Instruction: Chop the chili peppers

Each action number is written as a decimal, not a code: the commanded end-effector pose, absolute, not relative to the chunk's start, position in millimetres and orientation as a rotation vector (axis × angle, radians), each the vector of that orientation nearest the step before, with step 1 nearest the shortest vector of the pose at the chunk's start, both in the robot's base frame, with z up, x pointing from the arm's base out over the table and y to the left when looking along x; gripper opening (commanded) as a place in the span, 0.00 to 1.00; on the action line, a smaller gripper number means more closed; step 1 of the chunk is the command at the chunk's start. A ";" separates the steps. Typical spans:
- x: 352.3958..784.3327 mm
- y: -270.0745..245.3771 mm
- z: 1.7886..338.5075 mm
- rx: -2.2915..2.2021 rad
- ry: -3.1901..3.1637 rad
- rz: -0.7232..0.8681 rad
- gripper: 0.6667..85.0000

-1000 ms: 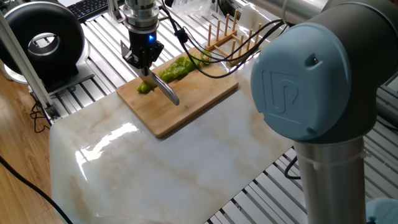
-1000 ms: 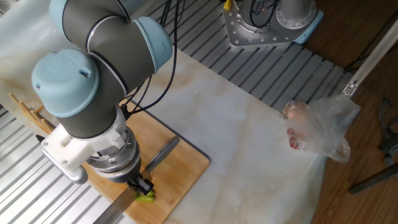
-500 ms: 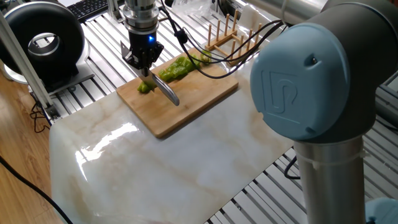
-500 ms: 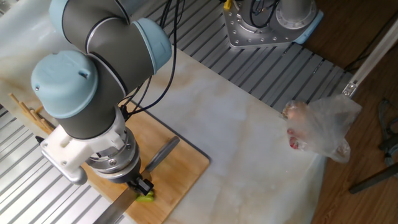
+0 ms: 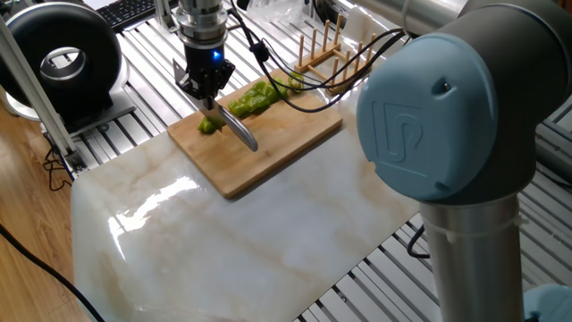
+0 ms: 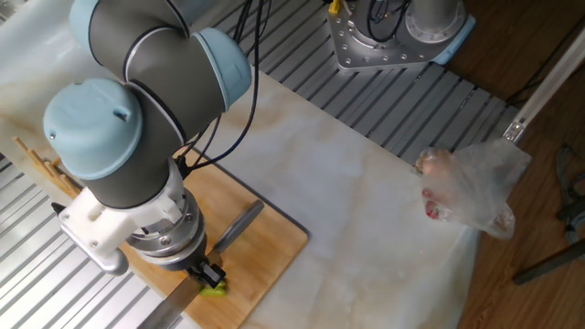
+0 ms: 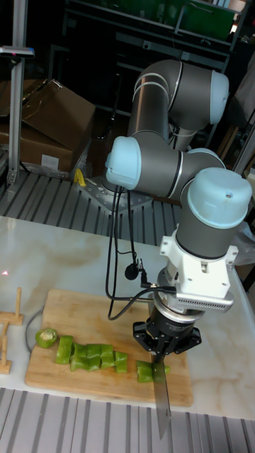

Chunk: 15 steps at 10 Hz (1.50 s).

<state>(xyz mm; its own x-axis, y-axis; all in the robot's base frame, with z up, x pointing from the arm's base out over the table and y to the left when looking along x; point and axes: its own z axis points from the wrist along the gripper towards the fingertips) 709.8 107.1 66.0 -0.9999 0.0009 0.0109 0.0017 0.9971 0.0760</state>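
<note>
The chili peppers lie on the wooden cutting board [image 7: 99, 308] as a row of light-green chunks [image 7: 88, 355], with a stem-end piece [image 7: 46, 337] at the left. In one fixed view the row of cut chunks lies behind my gripper [image 5: 207, 100] and a cut piece [image 5: 207, 126] sits right under it. My gripper [image 7: 162, 354] is shut on a knife, pointing straight down at the row's right end. The blade [image 7: 161, 400] sticks out past the board's near edge, and the grey handle [image 6: 236, 226] points the other way. A green piece [image 6: 215, 288] shows beside the fingertips.
A wooden peg rack [image 5: 326, 52] stands just beyond the board's far corner. A black round device [image 5: 63, 58] and a keyboard [image 5: 130, 11] sit at the back left. A plastic bag [image 6: 471, 187] lies at the marble slab's edge. The arm's base [image 6: 393, 32] is bolted on the slatted table.
</note>
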 end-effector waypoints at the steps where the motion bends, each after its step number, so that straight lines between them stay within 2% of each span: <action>1: 706.5 105.1 70.3 -0.009 -3.097 -0.125 0.01; 9: 692.9 93.3 74.7 -0.027 -3.057 -0.075 0.01; 15: 699.6 96.8 65.0 -0.016 -3.097 -0.120 0.01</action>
